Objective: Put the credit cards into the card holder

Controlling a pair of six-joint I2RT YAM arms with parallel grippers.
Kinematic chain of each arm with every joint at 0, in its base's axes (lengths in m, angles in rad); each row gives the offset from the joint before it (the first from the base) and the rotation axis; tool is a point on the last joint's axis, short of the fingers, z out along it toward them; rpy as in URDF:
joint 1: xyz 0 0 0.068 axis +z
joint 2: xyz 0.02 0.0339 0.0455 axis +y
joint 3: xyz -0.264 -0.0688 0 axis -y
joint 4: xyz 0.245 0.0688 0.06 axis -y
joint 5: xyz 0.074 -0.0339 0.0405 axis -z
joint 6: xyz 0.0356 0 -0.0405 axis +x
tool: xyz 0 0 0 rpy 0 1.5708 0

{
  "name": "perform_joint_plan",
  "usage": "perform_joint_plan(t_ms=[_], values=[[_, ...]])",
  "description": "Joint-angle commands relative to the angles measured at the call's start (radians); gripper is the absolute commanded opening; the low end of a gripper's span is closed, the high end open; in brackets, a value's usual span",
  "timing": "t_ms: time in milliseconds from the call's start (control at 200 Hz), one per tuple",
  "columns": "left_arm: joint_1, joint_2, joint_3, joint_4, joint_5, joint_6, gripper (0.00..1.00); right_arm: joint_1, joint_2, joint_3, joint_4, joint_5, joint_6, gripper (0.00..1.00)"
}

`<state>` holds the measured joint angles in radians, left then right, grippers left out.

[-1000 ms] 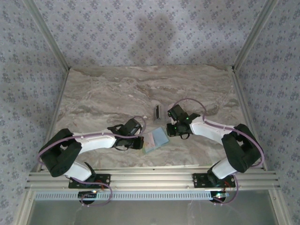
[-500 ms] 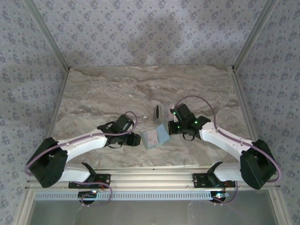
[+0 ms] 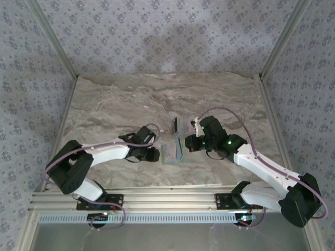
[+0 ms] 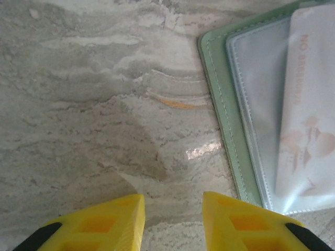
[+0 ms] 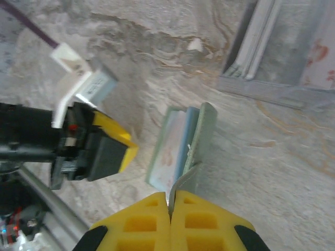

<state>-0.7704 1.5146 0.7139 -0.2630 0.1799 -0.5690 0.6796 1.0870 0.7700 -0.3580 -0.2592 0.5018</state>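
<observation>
— between the two arms, at the near middle of the bench (image 3: 115, 104), what is lying there?

— the card holder (image 3: 171, 153) is lying there partly open, sage-green, one panel resting flat and the other standing tipped up off the surface. a pale printed card (image 4: 309, 104) is resting at its clear sleeve (image 4: 256, 94). whether it is sitting fully inside, i cannot tell.

— who is gripping it?

— the right pincer (image 5: 169, 201) is pressing its fingers together on the thin edge of the raised panel. the left pincer (image 4: 172, 209) is standing spread and gripping nothing, with bare bench showing between its tips.

— and the bearing from the free pincer?

— the holder is lying ahead and to the right of the left pincer's tips, just beside them but apart. its stitched long edge is running away from the pincer, leaning slightly leftward in the left wrist view.

— the loose credit cards?

— the credit cards (image 3: 176, 124) are standing on edge as a thin stack just beyond the holder, long axis pointing away from the arm bases. the right pincer is sitting nearer to them, yet it is occupied. in my judgement the left arm is the one needing to reach past the holder's far-left corner and set its jaws across the stack's thin side.
</observation>
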Motion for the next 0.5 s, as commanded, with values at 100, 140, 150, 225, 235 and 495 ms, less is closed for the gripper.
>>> perform_joint_plan(t_ms=[100, 140, 150, 225, 235, 495], values=[[-0.013, 0.113, 0.061, 0.123, 0.049, -0.007, 0.29, 0.028, 0.103, 0.01, 0.153, -0.117, 0.051, 0.0], [-0.016, 0.134, 0.07, 0.131, 0.053, -0.012, 0.27, 0.035, 0.129, 0.01, 0.188, -0.124, 0.061, 0.0], [-0.018, 0.138, 0.072, 0.134, 0.055, -0.013, 0.26, 0.036, 0.136, 0.011, 0.198, -0.126, 0.063, 0.0], [-0.029, 0.166, 0.081, 0.157, 0.059, -0.023, 0.23, 0.039, 0.188, 0.008, 0.28, -0.154, 0.093, 0.0], [-0.03, 0.168, 0.083, 0.158, 0.059, -0.024, 0.22, 0.04, 0.196, 0.007, 0.292, -0.159, 0.097, 0.0], [-0.038, 0.205, 0.083, 0.19, 0.056, -0.038, 0.19, 0.047, 0.408, -0.03, 0.608, -0.242, 0.257, 0.0]])
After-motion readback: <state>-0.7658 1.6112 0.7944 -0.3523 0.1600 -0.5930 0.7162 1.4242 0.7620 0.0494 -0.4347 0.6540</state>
